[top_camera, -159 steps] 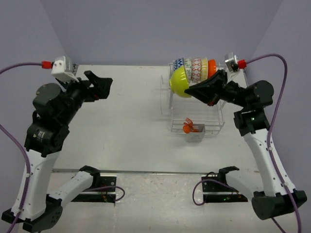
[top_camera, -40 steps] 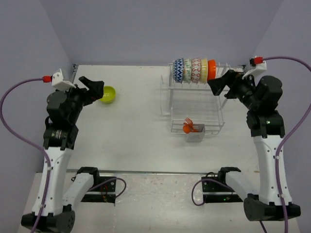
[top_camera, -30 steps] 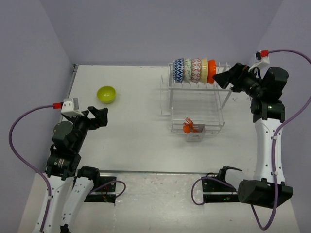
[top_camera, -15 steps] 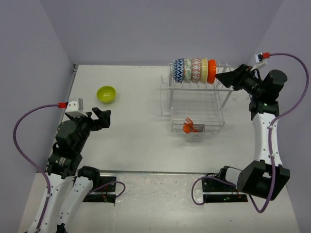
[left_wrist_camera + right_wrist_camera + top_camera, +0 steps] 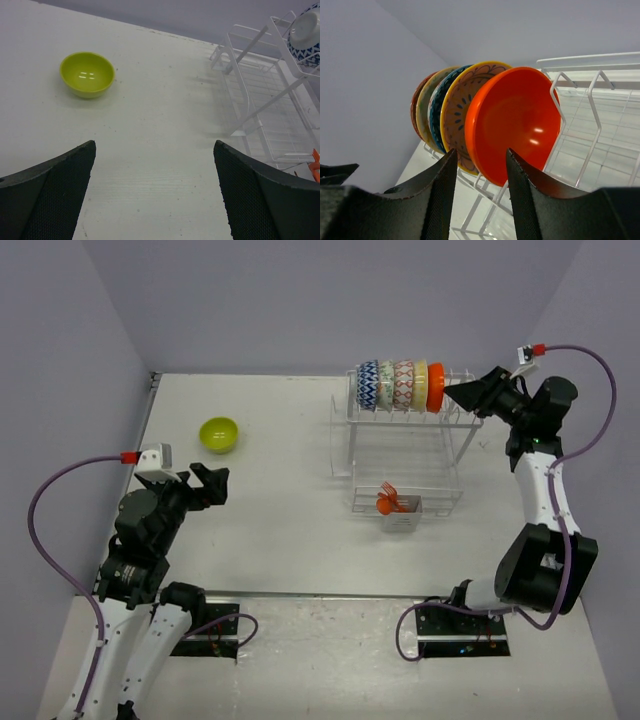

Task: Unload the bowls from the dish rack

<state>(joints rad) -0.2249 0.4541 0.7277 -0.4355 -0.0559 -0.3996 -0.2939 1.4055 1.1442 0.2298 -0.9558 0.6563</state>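
Item: unloading of bowls from the dish rack; status: begun, mostly outstanding.

Done, one of six: lime-green bowl; stands upright on the surface at far left, well apart from the rack; nothing touches it.

Not yet done, five of six: all on edge in the slotted top row, packed one against the next; from the left, blue-white zigzag bowl; green-white patterned bowl; red-pink patterned bowl; pale yellow bowl; orange bowl at the right end of the row.

Right end effector: raised at the right end of the top row; its jaws partly apart and astride the lower rim of the orange bowl, whose hollow faces the wrist camera; I cannot tell whether the pads press on the rim or merely flank it; judged to be the pick of the second bowl, with lift and carry yet to come.

Left end effector: jaws spread wide, nothing between them; hovers over bare surface at near left, the lime-green bowl ahead of it and not in contact.

Not for removal: small white cutlery caddy at the rack's near edge, holding orange utensils; the rack's lower tier shows no bowl.

Judgement: roughly one sixth complete; the orange bowl appears next in order.
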